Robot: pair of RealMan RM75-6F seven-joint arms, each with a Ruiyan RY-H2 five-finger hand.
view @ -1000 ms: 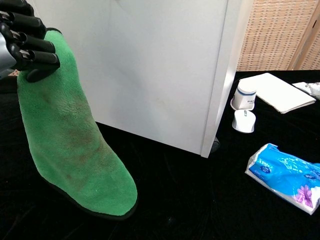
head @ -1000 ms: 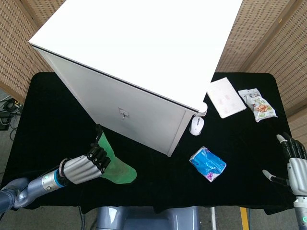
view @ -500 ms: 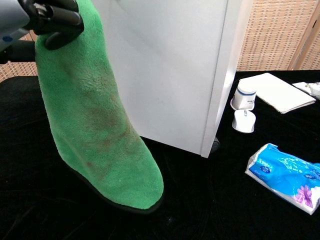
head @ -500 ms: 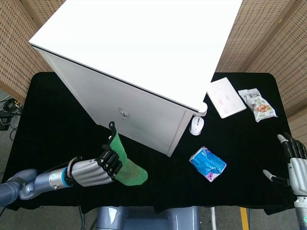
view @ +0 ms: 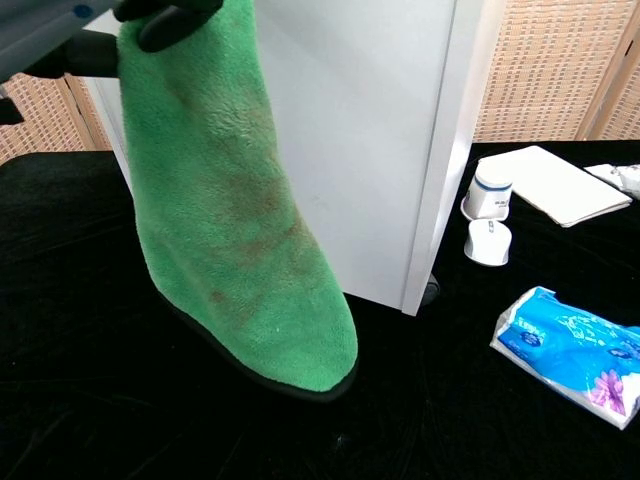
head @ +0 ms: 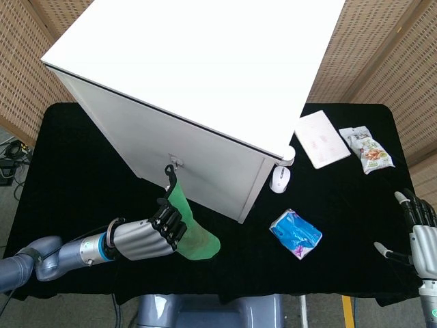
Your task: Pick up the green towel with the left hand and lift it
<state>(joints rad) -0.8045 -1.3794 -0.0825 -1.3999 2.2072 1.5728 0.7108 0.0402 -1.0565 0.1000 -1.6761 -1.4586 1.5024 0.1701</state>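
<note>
My left hand (head: pixel 158 229) grips the top of the green towel (head: pixel 193 231) and holds it up in front of the white cabinet (head: pixel 198 89). In the chest view the green towel (view: pixel 240 210) hangs down long, its lower end close to the black table; the dark fingers (view: pixel 165 18) and part of the grey arm of the left hand show at the top left. At the table's right front corner my right hand (head: pixel 418 232) stays with fingers spread and nothing in them.
A blue tissue pack (head: pixel 295 234), a white mouse (head: pixel 280 179), a white booklet (head: pixel 321 139) and a snack bag (head: pixel 367 149) lie on the black table (head: pixel 68 171) right of the cabinet. A small white cup (view: pixel 490 191) stands by the cabinet's corner.
The left hand has moved right and upward with the towel, carrying it from the table's left front toward the cabinet's front. The right hand has not moved.
</note>
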